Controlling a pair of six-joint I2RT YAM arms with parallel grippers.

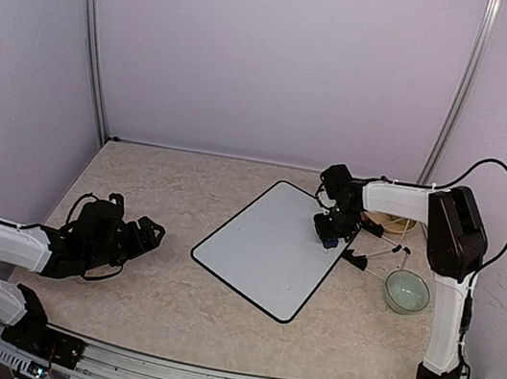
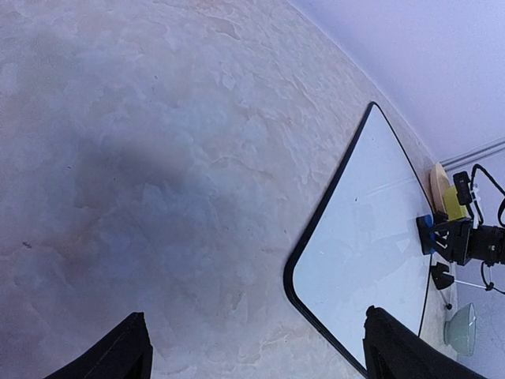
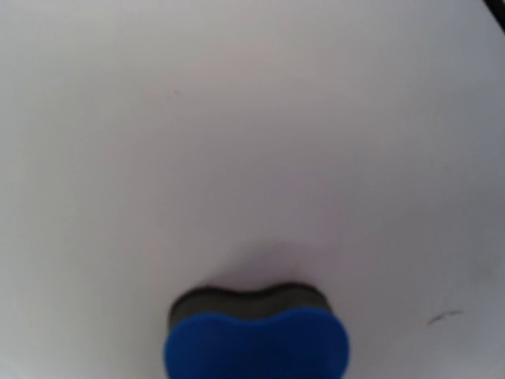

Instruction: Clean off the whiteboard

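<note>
Two-arm station seen from above. The whiteboard lies flat and askew on the counter, right of centre, its surface nearly blank apart from a faint dark mark.

Right arm: upper link upright, elbow high, forearm reaching left, wrist bent down over the board's far right part. The right tool is clenched on a blue eraser, dark felt side facing the board.

Left arm: folded low along the counter's left side. The left tool points toward the board, well apart from it, fingers spread and grasping nothing.
</note>
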